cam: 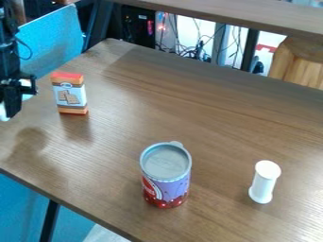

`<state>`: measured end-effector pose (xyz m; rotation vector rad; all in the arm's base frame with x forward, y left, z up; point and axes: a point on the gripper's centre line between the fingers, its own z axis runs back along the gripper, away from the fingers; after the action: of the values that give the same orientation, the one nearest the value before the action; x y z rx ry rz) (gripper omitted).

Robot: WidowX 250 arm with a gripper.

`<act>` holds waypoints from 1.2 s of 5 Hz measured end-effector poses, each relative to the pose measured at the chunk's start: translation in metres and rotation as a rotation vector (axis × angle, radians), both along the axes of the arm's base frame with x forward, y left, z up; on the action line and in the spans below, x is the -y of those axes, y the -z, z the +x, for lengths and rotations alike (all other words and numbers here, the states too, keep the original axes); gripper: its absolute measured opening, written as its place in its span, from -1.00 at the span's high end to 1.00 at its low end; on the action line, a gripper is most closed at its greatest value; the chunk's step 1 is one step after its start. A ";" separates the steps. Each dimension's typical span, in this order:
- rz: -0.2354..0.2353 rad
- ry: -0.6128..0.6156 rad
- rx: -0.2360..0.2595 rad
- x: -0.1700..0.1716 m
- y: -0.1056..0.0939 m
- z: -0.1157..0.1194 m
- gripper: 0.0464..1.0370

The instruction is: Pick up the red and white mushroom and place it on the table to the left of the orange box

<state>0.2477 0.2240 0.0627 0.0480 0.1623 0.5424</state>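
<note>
Camera view: my tool (11,105) is near the upright box (69,96) — can't tell opening or hold; tin (169,184) and white cylinder (264,182) stand apart, steady on their bases.

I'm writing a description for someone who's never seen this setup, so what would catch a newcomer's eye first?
Probably the large purple-and-red can, upright near the middle of the table's nearer part. Next, the white spool-shaped piece standing to its right in the picture, then the orange-topped box upright at the left, beside the black robot arm.
</note>
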 end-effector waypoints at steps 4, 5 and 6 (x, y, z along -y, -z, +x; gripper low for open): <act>0.065 -0.080 -0.138 -0.003 0.033 -0.015 0.48; 0.077 -0.091 -0.152 -0.005 0.036 -0.016 0.48; 0.080 -0.112 -0.161 -0.005 0.037 -0.017 0.40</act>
<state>0.2306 0.2292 0.0254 0.1615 0.3014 0.6569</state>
